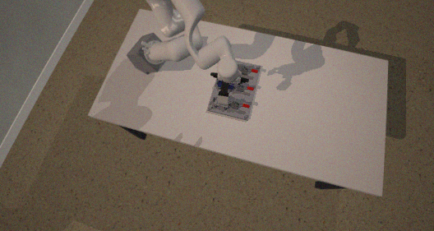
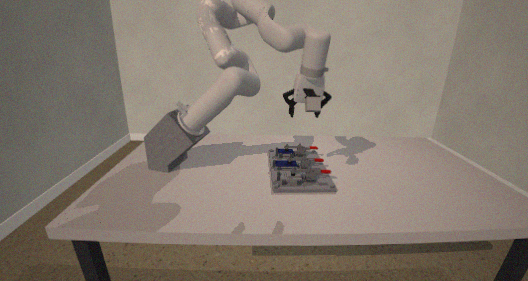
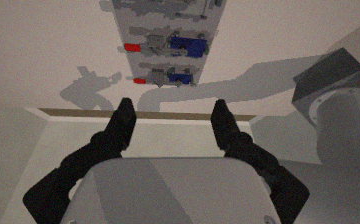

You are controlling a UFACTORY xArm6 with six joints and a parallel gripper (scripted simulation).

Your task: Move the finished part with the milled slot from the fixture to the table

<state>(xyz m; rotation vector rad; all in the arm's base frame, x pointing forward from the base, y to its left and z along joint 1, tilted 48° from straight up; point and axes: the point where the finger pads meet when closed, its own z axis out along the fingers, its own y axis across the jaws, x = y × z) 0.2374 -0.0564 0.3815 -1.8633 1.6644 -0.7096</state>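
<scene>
The grey fixture plate [image 1: 230, 114] [image 2: 305, 189] [image 3: 131, 25] sits mid-table with three nests in a row. Two blue blanks [image 2: 284, 152] [image 2: 286, 164] [image 3: 188, 46] [image 3: 181, 78] fill the far and middle nests. The grey finished part [image 2: 291, 177] sits in the near nest; its slot is too small to make out. Red clamp handles [image 2: 313, 147] [image 2: 325, 171] [image 1: 255, 71] [image 3: 131, 47] line the plate's right side. My gripper [image 2: 303, 110] [image 1: 228, 82] [image 3: 174, 108] is open and empty. It hangs high above the fixture, over its near end.
The white table [image 1: 308, 130] [image 2: 400, 198] carries the arm's grey base block [image 1: 144, 53] [image 2: 165, 140] [image 3: 331, 80] at its back left. The table's far edge and the wall show between the fingers in the wrist view.
</scene>
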